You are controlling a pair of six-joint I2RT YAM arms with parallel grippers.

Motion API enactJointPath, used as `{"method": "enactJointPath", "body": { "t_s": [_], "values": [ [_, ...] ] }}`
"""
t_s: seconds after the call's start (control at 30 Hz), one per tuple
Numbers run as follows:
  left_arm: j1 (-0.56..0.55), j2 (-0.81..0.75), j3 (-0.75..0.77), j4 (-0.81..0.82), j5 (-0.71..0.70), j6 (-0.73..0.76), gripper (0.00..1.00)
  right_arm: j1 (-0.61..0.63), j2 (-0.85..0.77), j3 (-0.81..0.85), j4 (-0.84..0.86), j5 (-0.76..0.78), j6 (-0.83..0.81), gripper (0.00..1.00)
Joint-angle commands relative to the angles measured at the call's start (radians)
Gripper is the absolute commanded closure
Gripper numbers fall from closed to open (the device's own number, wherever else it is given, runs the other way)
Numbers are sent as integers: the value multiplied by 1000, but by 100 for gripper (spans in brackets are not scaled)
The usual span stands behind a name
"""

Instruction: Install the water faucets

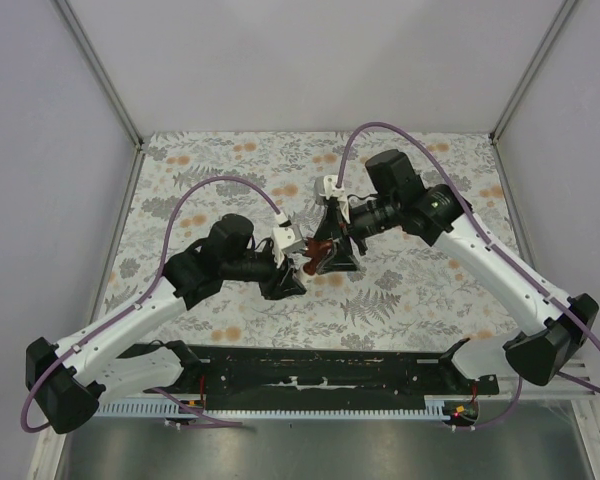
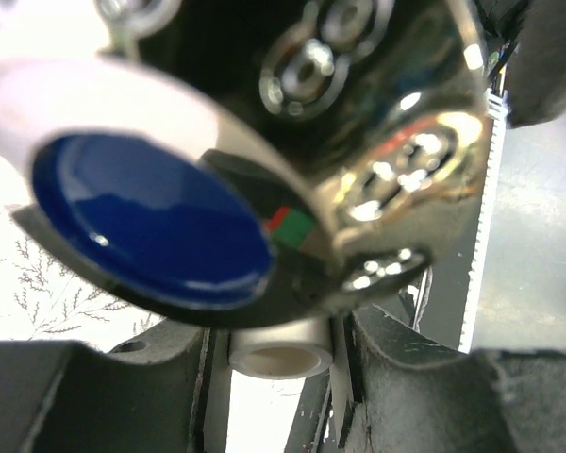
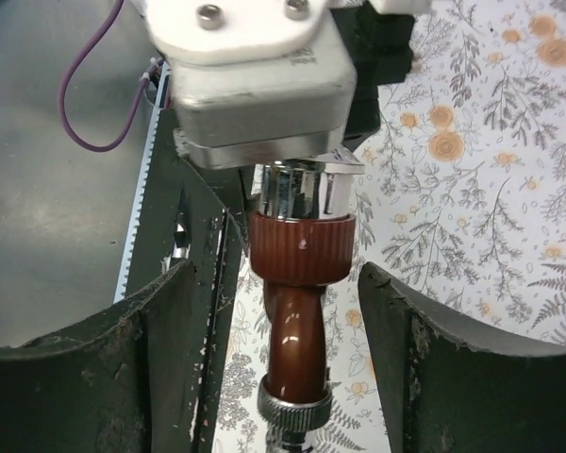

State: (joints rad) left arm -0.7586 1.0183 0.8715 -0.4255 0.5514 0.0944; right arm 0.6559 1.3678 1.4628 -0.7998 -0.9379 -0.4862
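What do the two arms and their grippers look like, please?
The left arm and right arm have white links with bulky black joints. A purple cable loops along each. The left gripper and right gripper are black, with broad curved fingers scuffed pale at the edges.

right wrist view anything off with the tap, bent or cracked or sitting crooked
Nothing stands out. The red-brown tap looks intact and sits roughly centred between the right gripper's open fingers, clear of both. Its spout curves slightly, apparently by design.
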Motion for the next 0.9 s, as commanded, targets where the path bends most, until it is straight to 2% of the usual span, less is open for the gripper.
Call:
{"method": "enactJointPath", "body": {
  "t_s": [0.0, 0.27, 0.37, 0.47, 0.5, 0.7, 0.77, 0.87],
  "values": [
    [5, -23, 49, 16, -1, 77, 98, 7, 22, 57, -19, 22, 50, 27],
    [5, -29, 55, 1, -47, 105, 98, 21, 68, 71, -30, 21, 110, 44],
    [5, -40, 54, 2, -103, 105, 98, 22, 85, 77, -30, 28, 153, 62],
    [4, -66, 34, 33, -221, 87, 98, 22, 91, 73, -16, 100, 224, 92],
    [4, -78, 21, 51, -266, 82, 98, 21, 88, 67, -10, 132, 244, 99],
    [-4, -159, -49, 131, -436, 79, 98, -7, 56, -38, 149, 214, 478, 100],
    [-4, -184, -80, 180, -485, 62, 81, -15, 48, -70, 194, 224, 527, 100],
    [-4, -233, -111, 218, -595, 15, 44, -33, 36, -131, 258, 243, 575, 100]
  ]
}}
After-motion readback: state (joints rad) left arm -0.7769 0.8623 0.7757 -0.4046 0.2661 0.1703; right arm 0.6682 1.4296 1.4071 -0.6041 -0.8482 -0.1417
